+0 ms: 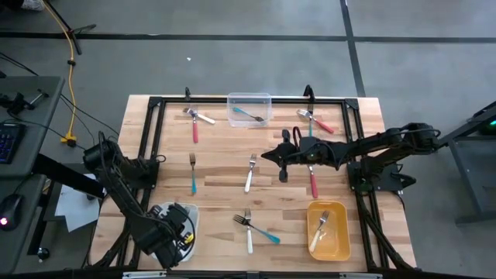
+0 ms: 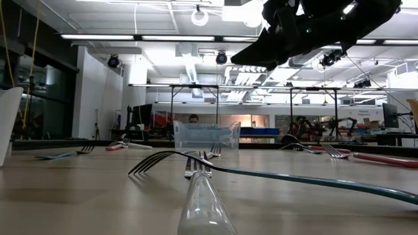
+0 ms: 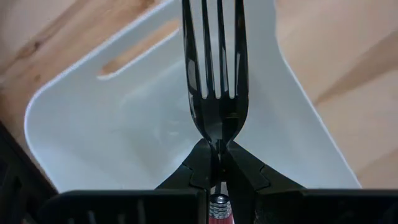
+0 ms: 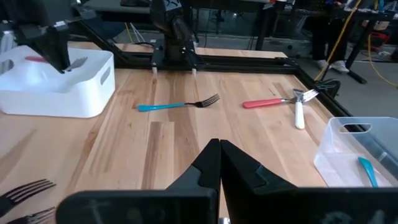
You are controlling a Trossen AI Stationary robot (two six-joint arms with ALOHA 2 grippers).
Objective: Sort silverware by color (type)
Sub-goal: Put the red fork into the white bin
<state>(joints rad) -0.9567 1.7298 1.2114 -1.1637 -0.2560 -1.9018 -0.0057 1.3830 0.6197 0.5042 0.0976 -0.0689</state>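
the wooden table [image 1: 225, 194] carries 3 bins: a white bin [image 1: 191, 219] at the near left corner, a yellow bin [image 1: 328, 230] at the near right, and a clear bin [image 1: 249, 109] at the far middle, which already has a teal fork lying in it.

the left gripper [image 3: 214, 155] hangs right over the white bin and is clenched on a pink-handled fork [image 3: 213, 68], gripping it at the neck. the fork's long axis runs straight out from the fingers, tines pointing away over the bin's floor, so the coming move looks like a plain lowering and letting go.

the right gripper [image 4: 219, 155] hovers over the table's middle with its fingers pressed together and nothing between them. the nearest loose piece to it seems to be a white-handled fork, just off its fingertips, its handle running toward the near edge. the left arm is well apart from that one, so the right arm is the better placed to take it.
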